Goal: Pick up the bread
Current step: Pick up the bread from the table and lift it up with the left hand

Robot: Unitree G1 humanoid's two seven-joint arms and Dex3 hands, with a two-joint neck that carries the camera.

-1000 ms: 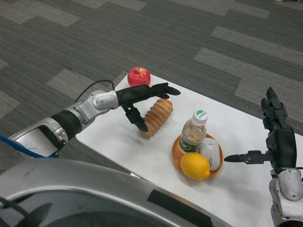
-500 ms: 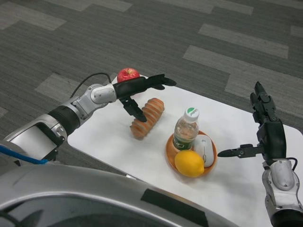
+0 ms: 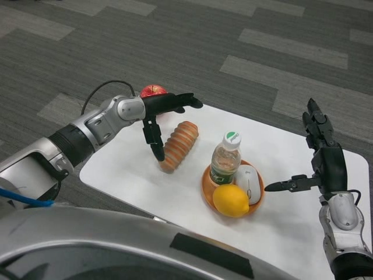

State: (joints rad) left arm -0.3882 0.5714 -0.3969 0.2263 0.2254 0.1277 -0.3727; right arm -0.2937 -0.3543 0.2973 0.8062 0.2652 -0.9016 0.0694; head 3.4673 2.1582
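Observation:
The bread (image 3: 178, 145) is a ridged, golden-brown loaf lying on the white table (image 3: 140, 175), left of the orange bowl. My left hand (image 3: 161, 116) hovers over its left side, fingers spread above the loaf and thumb hanging down beside its near end; it holds nothing. My right hand (image 3: 317, 157) waits open at the table's right side, well away from the bread.
A red apple (image 3: 152, 91) sits at the table's far left corner, partly hidden behind my left hand. The orange bowl (image 3: 207, 189) holds a water bottle (image 3: 224, 157), a lemon (image 3: 231, 200) and a white mouse (image 3: 250, 182). Grey carpet surrounds the table.
The camera has shifted, sliding the whole scene left. My left hand has turned more over the bread, with its thumb lower along the loaf's left side. The bread has not moved.

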